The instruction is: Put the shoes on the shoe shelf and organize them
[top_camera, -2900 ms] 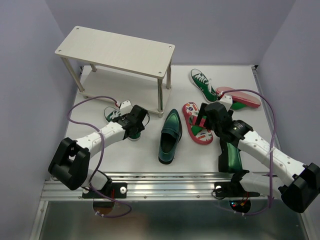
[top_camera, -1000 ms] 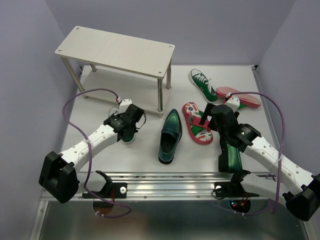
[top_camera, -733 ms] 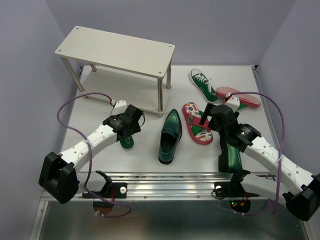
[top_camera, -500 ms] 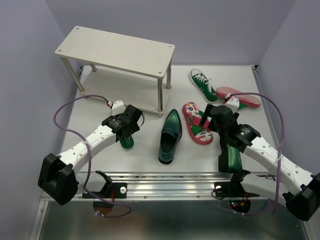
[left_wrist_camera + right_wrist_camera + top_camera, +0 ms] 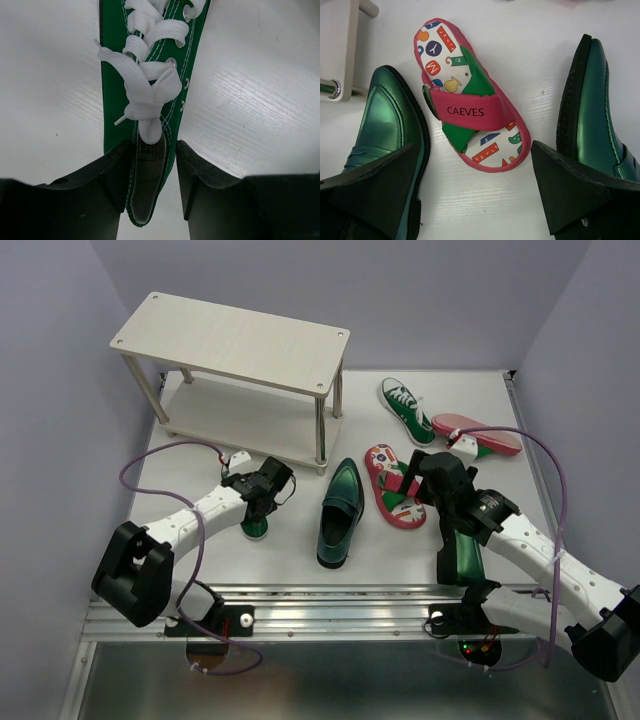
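My left gripper (image 5: 262,500) is closing on the collar of a green canvas sneaker (image 5: 255,527) lying on the table in front of the shoe shelf (image 5: 235,340). In the left wrist view my fingers (image 5: 112,175) are around the sneaker's heel opening (image 5: 150,75). My right gripper (image 5: 412,483) is wide open above a red flip-flop (image 5: 381,466). In the right wrist view the flip-flop (image 5: 465,115) lies between a loafer (image 5: 385,120) and another loafer (image 5: 592,110), with the gripper (image 5: 475,150) over it.
One dark green loafer (image 5: 340,508) lies mid-table, the other (image 5: 460,552) on its side under my right arm. A second sneaker (image 5: 405,408) and a second flip-flop (image 5: 482,436) lie at the back right. A shelf leg (image 5: 330,88) shows at the left of the right wrist view.
My left gripper has dragged the sneaker a little toward the near edge, away from the shelf, and the left arm has swung. The right arm has hardly moved.
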### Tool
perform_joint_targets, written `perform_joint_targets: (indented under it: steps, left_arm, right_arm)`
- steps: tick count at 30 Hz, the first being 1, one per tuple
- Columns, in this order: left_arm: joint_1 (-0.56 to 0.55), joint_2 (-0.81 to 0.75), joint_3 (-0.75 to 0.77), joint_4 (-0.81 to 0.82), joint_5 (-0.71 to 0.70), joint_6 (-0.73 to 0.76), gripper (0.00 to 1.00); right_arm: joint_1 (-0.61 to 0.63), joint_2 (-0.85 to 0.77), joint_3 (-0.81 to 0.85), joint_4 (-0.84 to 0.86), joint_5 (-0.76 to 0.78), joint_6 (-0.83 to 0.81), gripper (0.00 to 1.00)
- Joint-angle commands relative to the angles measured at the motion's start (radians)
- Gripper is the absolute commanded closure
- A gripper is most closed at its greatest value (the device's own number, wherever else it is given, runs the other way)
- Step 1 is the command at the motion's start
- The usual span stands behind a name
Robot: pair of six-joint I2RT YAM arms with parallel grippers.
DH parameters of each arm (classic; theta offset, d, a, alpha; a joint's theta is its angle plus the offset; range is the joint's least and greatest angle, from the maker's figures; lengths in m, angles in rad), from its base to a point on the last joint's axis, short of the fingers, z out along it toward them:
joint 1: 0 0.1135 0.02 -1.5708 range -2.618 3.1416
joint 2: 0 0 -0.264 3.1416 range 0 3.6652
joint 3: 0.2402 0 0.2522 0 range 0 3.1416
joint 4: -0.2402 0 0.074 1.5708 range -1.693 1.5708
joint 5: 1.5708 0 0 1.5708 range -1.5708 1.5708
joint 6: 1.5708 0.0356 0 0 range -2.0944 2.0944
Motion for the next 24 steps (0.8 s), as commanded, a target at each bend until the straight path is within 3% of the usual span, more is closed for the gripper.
perform_joint_targets:
  steps: [1, 6, 9, 10, 24]
  left_arm:
    - [-0.005, 0.026, -0.013, 0.051, -0.031, -0.009, 0.52]
    - [-0.005, 0.058, -0.031, 0.082, -0.013, 0.002, 0.63]
    - [-0.005, 0.080, -0.022, 0.073, -0.030, 0.034, 0.96]
    - [-0.005, 0.084, -0.011, 0.056, -0.042, 0.039, 1.00]
    - [-0.019, -0.083, 0.204, -0.153, -0.220, 0.319, 1.00]
  right_arm:
    - [-0.003, 0.008, 0.002, 0.028, 0.004, 0.004, 0.00]
    - [-0.003, 0.026, 0.008, 0.035, 0.001, 0.003, 0.00]
    - [-0.003, 0.032, 0.011, 0.039, -0.003, 0.001, 0.00]
    - [-0.003, 0.032, 0.011, 0.039, -0.005, 0.000, 0.00]
    - [-0.003, 0.051, 0.020, 0.048, -0.011, -0.003, 0.00]
